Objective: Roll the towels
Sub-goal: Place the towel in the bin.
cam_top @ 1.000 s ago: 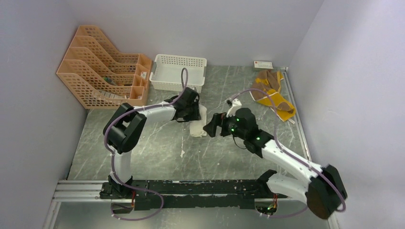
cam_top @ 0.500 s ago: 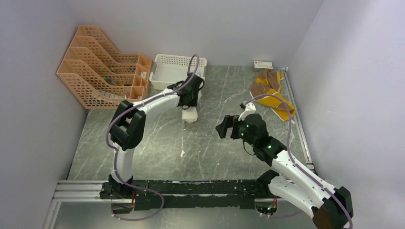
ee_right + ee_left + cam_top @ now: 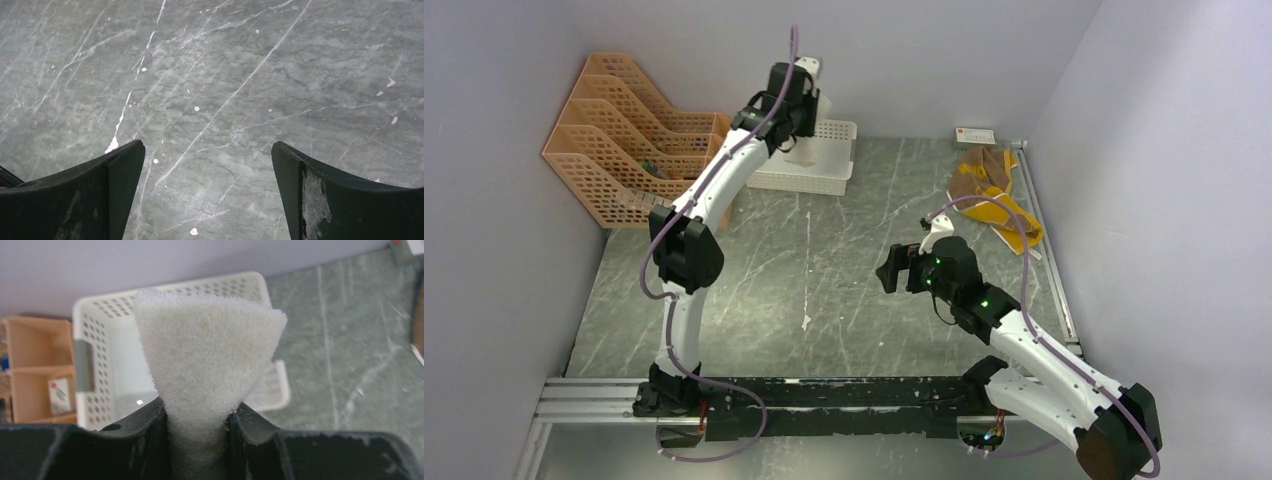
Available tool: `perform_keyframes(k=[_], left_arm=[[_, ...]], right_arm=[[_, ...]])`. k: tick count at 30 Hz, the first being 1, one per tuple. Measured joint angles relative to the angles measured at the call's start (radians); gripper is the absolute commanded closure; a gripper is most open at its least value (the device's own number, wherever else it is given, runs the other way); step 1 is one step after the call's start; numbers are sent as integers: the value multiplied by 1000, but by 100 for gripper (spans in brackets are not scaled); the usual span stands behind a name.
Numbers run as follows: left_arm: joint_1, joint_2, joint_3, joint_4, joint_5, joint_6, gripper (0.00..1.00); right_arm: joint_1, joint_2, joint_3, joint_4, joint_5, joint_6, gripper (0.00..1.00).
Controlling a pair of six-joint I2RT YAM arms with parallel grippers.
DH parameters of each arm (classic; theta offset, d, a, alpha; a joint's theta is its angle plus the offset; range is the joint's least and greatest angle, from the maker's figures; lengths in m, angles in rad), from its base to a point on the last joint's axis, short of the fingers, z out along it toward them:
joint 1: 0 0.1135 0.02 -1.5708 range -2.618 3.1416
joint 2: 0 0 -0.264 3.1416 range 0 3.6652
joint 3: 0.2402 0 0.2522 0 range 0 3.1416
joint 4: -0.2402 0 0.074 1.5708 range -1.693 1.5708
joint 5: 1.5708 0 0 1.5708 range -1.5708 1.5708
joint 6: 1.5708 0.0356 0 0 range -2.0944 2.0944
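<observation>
Cream towel roll [image 3: 205, 370] clamped in left fingers [image 3: 145, 440], long axis running out beyond them, over white basket [image 3: 82, 325], carried up from the tabletop [image 3: 225, 75] since earlier, right fingers [image 3: 117, 175] wide apart, empty

No legible text; the small white tag [image 3: 975, 134] seems printed, unreadable.

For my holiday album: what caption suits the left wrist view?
Two black fingers pinch a cream-white cloth towel above the white plastic lattice basket.
</observation>
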Motion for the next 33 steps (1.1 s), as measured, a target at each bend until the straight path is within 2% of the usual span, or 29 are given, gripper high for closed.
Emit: perform_keyframes(k=[3,7,15,19,23,27,31,33], left_arm=[[73,73,91,16,70,56,60],[179,177,143,74,208,93,58],[330,396,210,131,506,65,59],[369,439,207,131,578,50,58],[380,445,207,134,564,51,57],[371,445,200,143,442,77,49],[345,445,187,152,294,137,25],[325,446,184,156,235,167,16]], right_arm=[[0,8,2,0,-7,-8,0],[-2,24,2,1,-19,-12,0],[-5,61,19,-2,-31,-16,0],[-5,88,21,-1,-39,-17,0],[-6,124,23,6,-54,-16,0],[-6,153,23,16,-69,-15,0],[-6,185,24,30,-80,-11,0],[-6,204,26,35,-80,-12,0]])
